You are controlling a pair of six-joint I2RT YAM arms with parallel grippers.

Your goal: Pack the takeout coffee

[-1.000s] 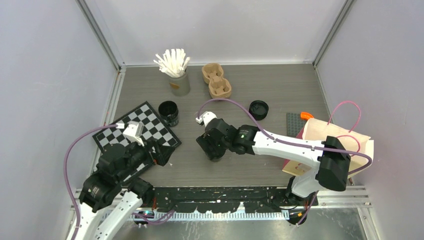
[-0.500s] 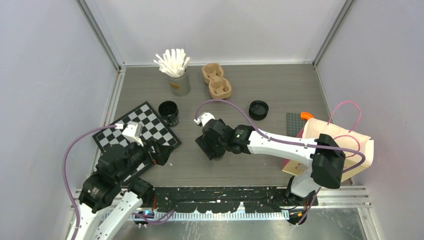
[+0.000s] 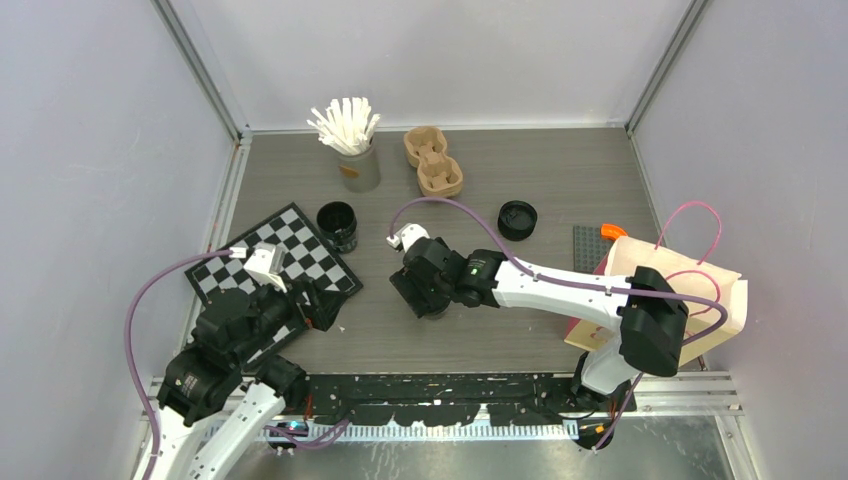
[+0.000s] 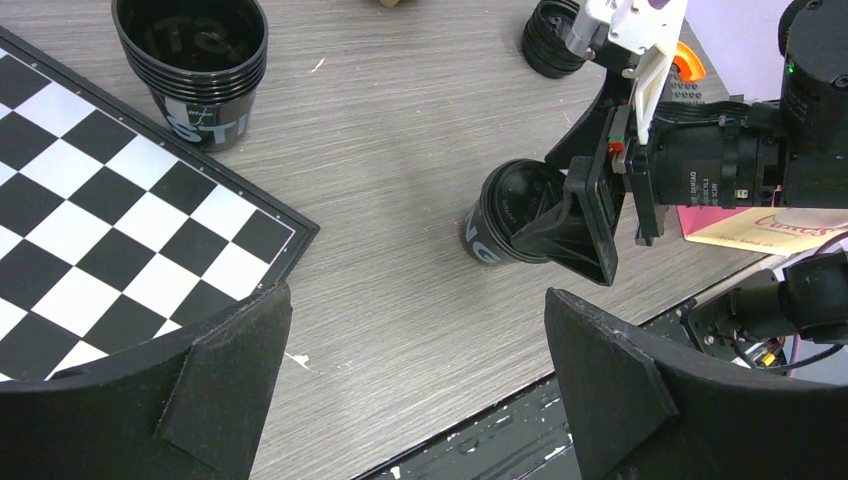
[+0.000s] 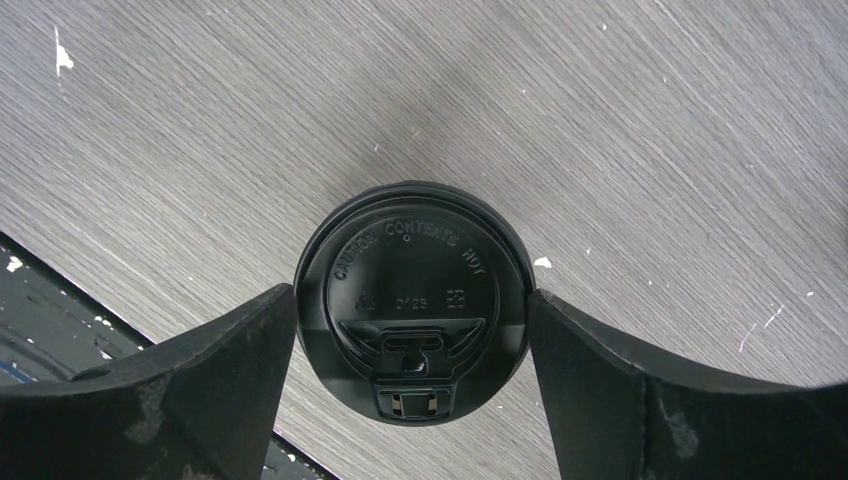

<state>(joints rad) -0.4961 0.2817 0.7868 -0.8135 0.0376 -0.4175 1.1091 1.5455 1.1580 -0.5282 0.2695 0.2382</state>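
my right claw straddles the lidded cup standing on the table, fingers right against its sides; whether they pinch it i cannot tell. my left claw is spread wide and empty over the chessboard edge, near the stack of cups.

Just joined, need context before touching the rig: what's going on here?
The right gripper sits low over a lidded black cup standing mid-table, with a finger on either side of the lid. Whether it is squeezing yet can't be told. The left gripper hangs open and empty by the chessboard's edge. A stack of lidless cups, a stack of lids and the pulp carrier stand further back, with nothing in the carrier.
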